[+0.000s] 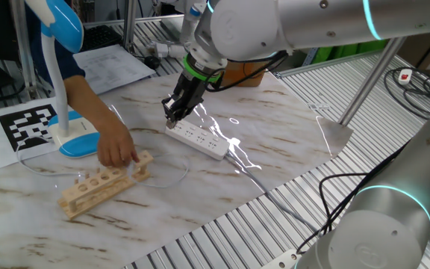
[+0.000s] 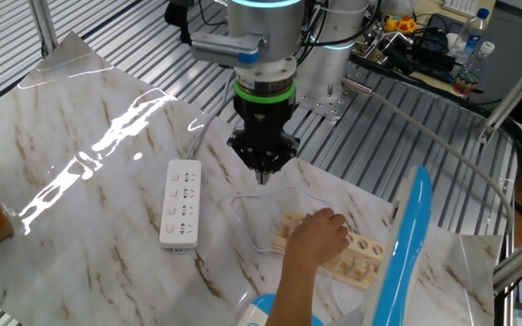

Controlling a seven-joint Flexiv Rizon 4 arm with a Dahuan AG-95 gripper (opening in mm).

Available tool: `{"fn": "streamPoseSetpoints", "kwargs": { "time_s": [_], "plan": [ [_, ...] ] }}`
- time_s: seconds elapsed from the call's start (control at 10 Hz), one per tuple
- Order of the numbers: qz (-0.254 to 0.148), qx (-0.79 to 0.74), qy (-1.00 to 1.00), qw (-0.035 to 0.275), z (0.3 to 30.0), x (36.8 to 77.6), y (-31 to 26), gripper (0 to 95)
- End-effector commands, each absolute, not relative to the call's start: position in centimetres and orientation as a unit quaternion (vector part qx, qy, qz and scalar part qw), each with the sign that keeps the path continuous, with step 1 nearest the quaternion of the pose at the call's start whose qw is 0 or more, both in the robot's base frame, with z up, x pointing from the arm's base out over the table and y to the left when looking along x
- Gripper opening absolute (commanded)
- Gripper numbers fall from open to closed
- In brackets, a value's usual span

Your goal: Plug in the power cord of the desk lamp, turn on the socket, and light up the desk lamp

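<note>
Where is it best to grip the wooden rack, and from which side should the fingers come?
Probably from above, across the narrow width of the wooden rack, at its free end: it lies flat and long, and a person's hand rests on the other end.

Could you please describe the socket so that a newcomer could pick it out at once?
On the marble table, look just below the robot's tool. The socket is the long flat white strip with a row of outlets, unlike the wooden rack with round holes under a person's hand.
</note>
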State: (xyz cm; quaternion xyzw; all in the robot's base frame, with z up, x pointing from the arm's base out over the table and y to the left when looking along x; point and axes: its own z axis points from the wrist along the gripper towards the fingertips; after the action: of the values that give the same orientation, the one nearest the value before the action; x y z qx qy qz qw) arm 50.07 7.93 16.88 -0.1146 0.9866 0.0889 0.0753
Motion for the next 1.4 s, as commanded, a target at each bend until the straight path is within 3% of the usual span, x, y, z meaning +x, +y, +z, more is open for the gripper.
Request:
{"fn": "streamPoseSetpoints", "kwargs": {
  "time_s": [0.1,1.4],
  "plan": [
    [0.091,-0.115,0.986,0.076,16.71,50.38,7.96,0.0],
    [0.098,-0.114,0.986,0.076,16.69,50.47,7.93,0.0]
  ]
}}
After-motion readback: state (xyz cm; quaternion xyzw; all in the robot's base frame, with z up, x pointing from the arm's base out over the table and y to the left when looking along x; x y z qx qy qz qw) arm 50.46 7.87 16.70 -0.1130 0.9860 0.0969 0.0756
